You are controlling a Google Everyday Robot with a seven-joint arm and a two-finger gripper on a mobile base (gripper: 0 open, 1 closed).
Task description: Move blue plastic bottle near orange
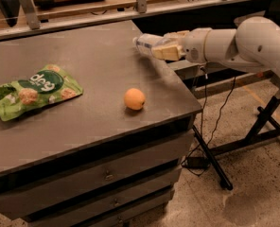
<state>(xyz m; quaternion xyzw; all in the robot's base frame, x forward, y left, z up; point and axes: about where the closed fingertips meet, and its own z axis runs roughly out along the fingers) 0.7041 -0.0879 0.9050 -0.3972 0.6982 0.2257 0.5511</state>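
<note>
The cream two-finger gripper [164, 48] is clenched around the small clear blue plastic bottle [144, 41], holding it on its side over the far right edge of the dark grey cabinet surface [83, 56], one end pointing left. The small round orange fruit [134, 99] sits nearer the front, well apart from the bottle. A green crinkled snack bag [33, 91] lies at the left.

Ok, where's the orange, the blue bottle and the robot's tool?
orange [134, 99], camera view, middle of fruit.
blue plastic bottle [144, 42], camera view, end sticking out.
tool [161, 50], camera view, between fingertips, by the table [83, 131] far-right edge.
</note>
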